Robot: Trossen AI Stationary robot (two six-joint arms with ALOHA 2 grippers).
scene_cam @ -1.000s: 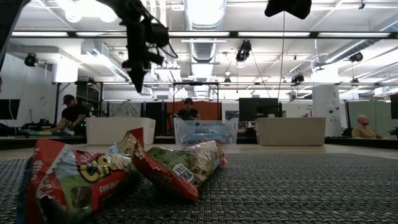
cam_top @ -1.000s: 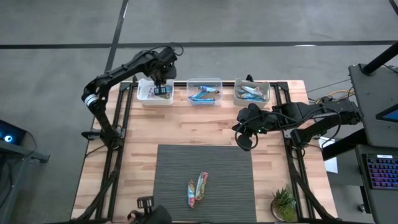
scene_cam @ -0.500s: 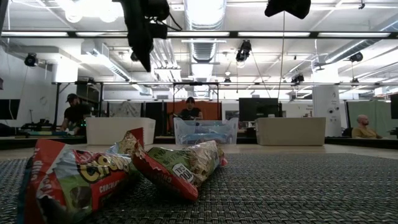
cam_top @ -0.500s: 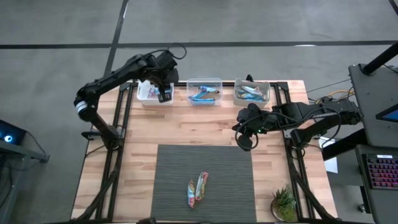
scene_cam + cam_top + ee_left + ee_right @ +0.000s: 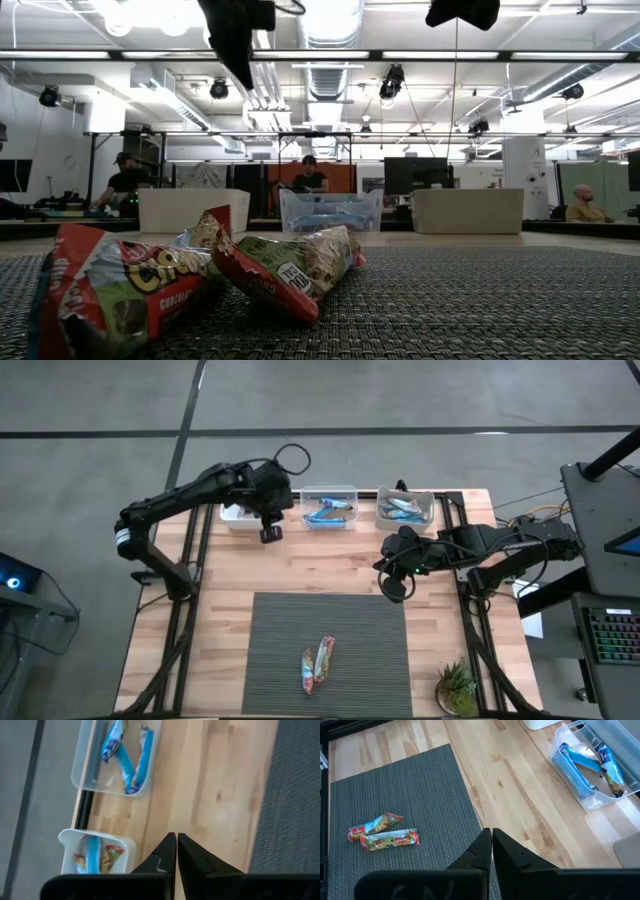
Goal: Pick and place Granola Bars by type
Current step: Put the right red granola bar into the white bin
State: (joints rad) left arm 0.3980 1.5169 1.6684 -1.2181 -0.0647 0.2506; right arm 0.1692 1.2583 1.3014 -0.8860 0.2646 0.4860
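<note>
While two multicoloured granola bars lie side by side and touching on the dark ribbed mat, well apart from both sets of fingers, the other bars sit in three bins along the counter's far edge. Their crinkled foil wrappers show red, green and orange print, and in the low view they bulk large at the mat's near edge. The mat has a coarse woven grain and covers the near middle of the pale planked wood counter, which rests on a black frame over a grey floor.

Just behind the left fingers stands a white bin, rectangular with rounded corners, holding a blue bar and multicoloured ones. Beside it a clear bin holds slim bright blue bars, and a third, opaque grey-white bin with more blue bars stands beyond the right fingers.

The left arm reaches from the counter's left side, elbow out, its fingers pressed together and empty, pointing down over bare wood between the white and clear bins. The right arm stretches in low from the right side, its fingers also together and empty, above the mat's far right corner.

Beyond the counter the room is an open workshop with ceiling lights, ducts, monitors and seated people. A small green plant stands at the near right corner.
</note>
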